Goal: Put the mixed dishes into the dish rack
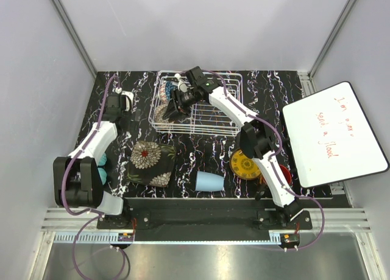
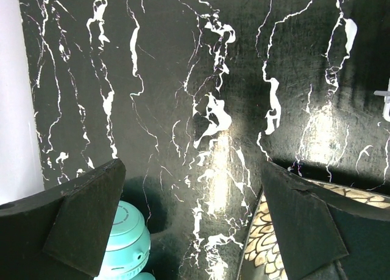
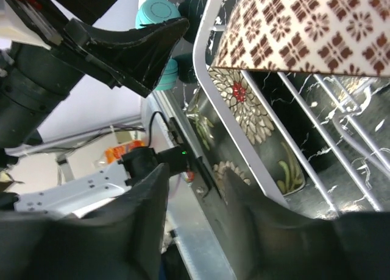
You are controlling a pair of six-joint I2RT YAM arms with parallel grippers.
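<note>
The white wire dish rack (image 1: pixel 210 106) stands at the back centre. A beige patterned bowl (image 1: pixel 162 114) leans in its left end, with a blue patterned bowl (image 1: pixel 165 87) behind it. My right gripper (image 1: pixel 173 108) is inside the rack beside the beige bowl (image 3: pixel 304 24), open and empty (image 3: pixel 192 225). My left gripper (image 1: pixel 126 101) hovers open and empty over bare table left of the rack (image 2: pixel 195 231). The black square floral plate (image 1: pixel 150 163), light-blue cup (image 1: pixel 209 181) and yellow round plate (image 1: pixel 245 165) lie in front. The red-inside mug (image 1: pixel 285 174) is partly hidden by my right arm.
Teal rounded items (image 1: pixel 102 168) sit at the left edge, one below my left fingers (image 2: pixel 125 243). The black plate's rim (image 2: pixel 262 243) is by the left gripper's right finger. A whiteboard (image 1: pixel 334 134) lies at the right. The rack's wire rim (image 3: pixel 231 109) runs past my right fingers.
</note>
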